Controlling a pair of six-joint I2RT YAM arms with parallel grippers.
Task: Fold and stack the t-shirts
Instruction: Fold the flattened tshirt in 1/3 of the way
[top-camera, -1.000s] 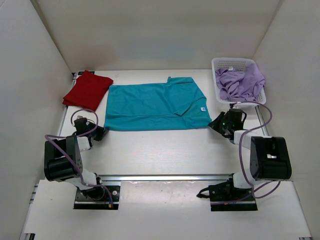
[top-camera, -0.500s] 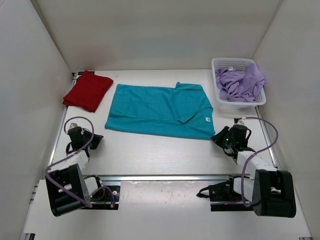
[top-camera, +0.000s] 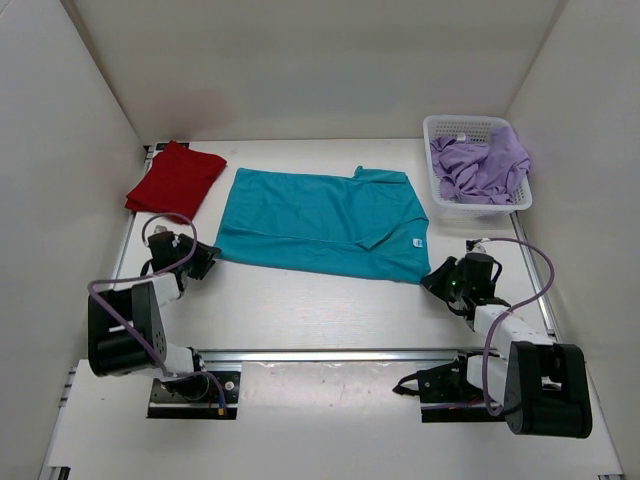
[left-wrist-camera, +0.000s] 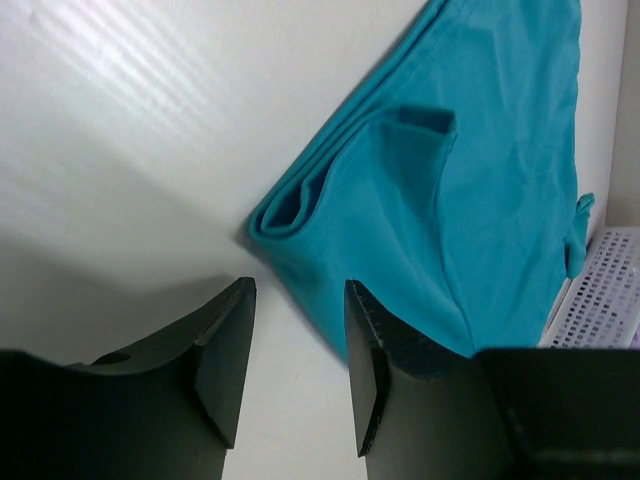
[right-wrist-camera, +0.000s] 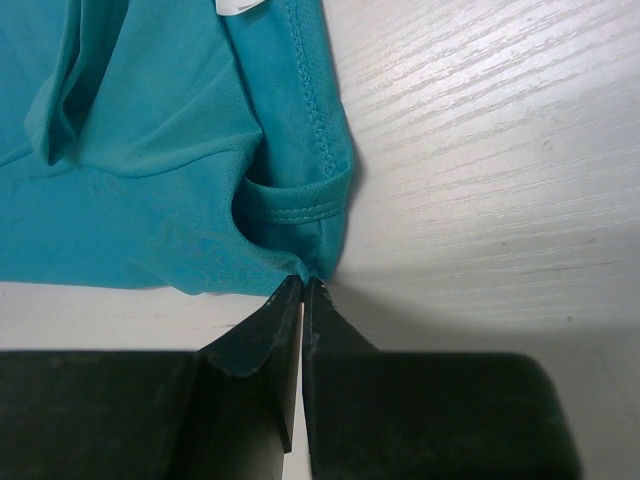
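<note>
Currently: left claw (left-wrist-camera: 297, 292) parted, empty, teal shirt (left-wrist-camera: 480, 180) corner just ahead; right claw (right-wrist-camera: 303, 286) pinched on opposite corner; long axis crosswise

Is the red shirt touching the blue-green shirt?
Apart. The top view shows a strip of bare white table between the red shirt and the teal shirt.

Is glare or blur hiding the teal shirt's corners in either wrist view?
Left wrist view: glare streaks only the table; the teal shirt corner is sharp. Right wrist view: hem stitching crisp, soft shadow on the table beside it; right gripper a dark silhouette.
</note>
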